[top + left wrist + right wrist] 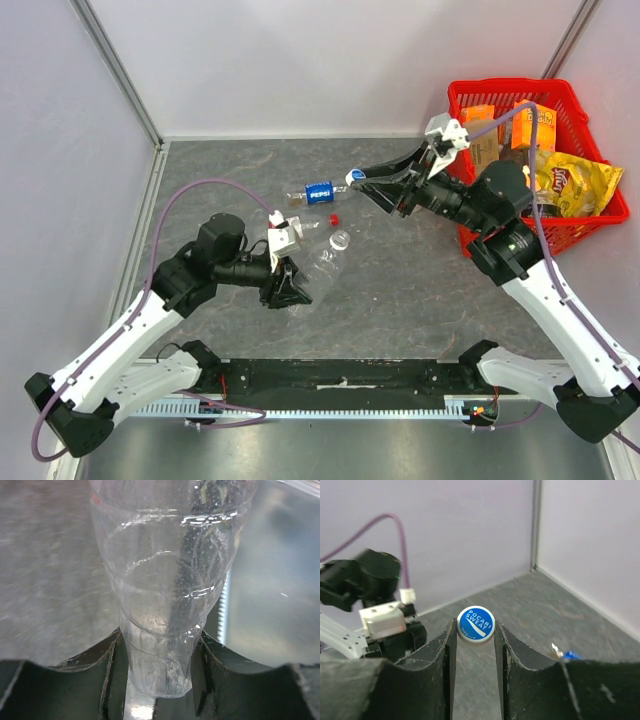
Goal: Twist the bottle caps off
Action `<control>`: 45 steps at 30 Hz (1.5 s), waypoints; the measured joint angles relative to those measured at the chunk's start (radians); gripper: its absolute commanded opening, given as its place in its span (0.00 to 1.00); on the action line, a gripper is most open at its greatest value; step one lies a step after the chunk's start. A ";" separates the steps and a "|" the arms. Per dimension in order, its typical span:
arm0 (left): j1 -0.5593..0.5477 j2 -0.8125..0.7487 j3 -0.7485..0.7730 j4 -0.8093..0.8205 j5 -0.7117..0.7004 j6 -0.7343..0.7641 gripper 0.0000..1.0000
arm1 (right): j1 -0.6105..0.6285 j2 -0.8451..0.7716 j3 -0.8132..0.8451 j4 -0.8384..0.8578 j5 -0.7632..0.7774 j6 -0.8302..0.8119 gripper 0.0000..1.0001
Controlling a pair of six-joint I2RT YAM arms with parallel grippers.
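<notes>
My left gripper (293,288) is shut on the base of the clear unlabelled bottle (325,260), which lies tilted with its open mouth toward the table's middle. In the left wrist view the bottle's base (160,665) is pinched between the jaws. My right gripper (362,181) is shut on a white-rimmed cap with a blue Pocari Sweat top (475,624), held above the table. The Pepsi bottle (319,192) lies on its side just left of it. A red cap (334,218) is on a bottle lying on the table. That bottle has a red label, mostly hidden by my left gripper.
A red basket (590,226) with snack packets stands at the back right, behind my right arm. The enclosure's walls close the table at the back and left. A metal rail (330,410) runs along the near edge.
</notes>
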 measured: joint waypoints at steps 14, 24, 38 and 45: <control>0.000 -0.269 -0.379 0.453 -0.491 -0.066 0.02 | 0.000 0.057 -0.312 -0.111 0.191 -0.075 0.00; 0.000 -0.229 -0.522 0.754 -0.531 -0.090 0.02 | 0.008 0.143 -0.606 0.016 0.290 -0.005 0.00; 0.000 -0.139 -0.448 0.778 -0.401 -0.143 0.02 | 0.102 0.408 -0.624 -0.011 0.558 -0.032 0.08; 0.000 -0.140 -0.405 0.751 -0.373 -0.152 0.02 | 0.103 0.423 -0.621 -0.005 0.596 -0.023 0.33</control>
